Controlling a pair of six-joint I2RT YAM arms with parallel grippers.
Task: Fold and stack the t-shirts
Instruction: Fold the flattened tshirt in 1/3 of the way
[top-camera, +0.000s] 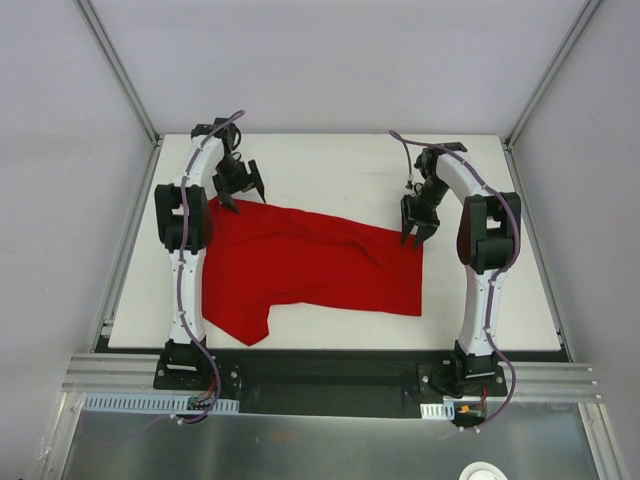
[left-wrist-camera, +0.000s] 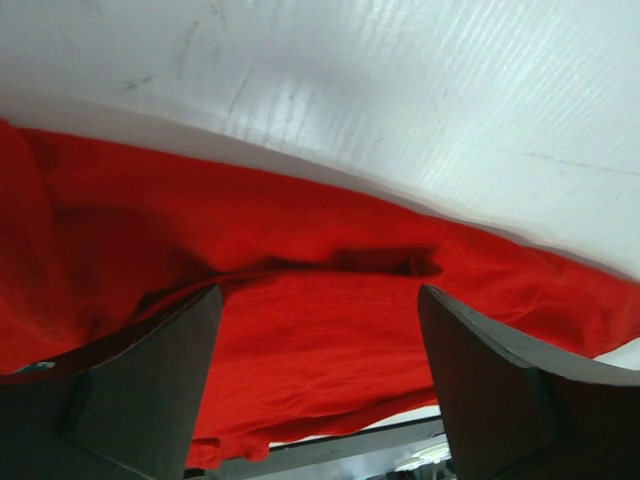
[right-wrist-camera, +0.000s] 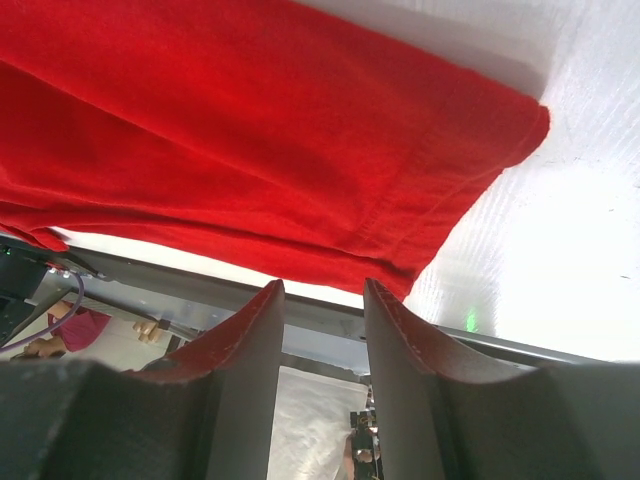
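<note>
Top external view: we see the red t-shirt (top-camera: 310, 265) flat on the table (top-camera: 330, 170), seemingly folded once, with more folds left to do. Left claw (top-camera: 245, 197) and right claw (top-camera: 420, 236) stand open, holding nothing.

Matt red cloth t-shirt (top-camera: 310, 265) on a smooth, faintly glossy white table (top-camera: 330, 160).

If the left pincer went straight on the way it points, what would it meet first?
Most likely the red t-shirt, lying right ahead of the left pincer; depth is hard to judge.
</note>
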